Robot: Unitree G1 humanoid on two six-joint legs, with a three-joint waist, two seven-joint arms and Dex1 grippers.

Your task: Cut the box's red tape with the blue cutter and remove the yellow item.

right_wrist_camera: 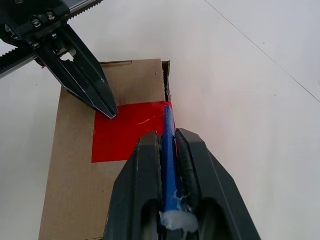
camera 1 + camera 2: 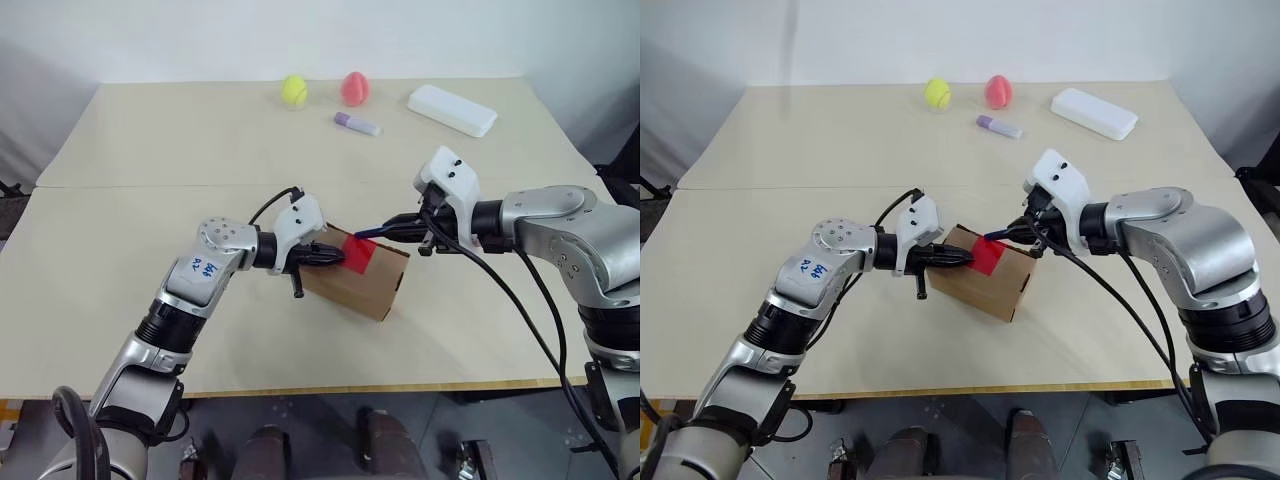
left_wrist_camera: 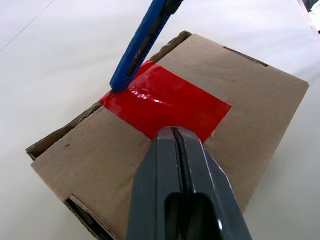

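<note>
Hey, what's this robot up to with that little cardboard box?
It is about to open the box, which is sealed with a patch of red tape. The right gripper holds a blue cutter with its tip at the edge of the tape, by the flap seam. The left gripper, fingers shut, presses its tip on the tape's other edge, apparently steadying the box. The box is still closed. Two balls, a lilac tube and a white case lie at the table's far side.

Both pincers crowd the box [image 2: 355, 275]; surrounding table [image 2: 150, 180] open.
</note>
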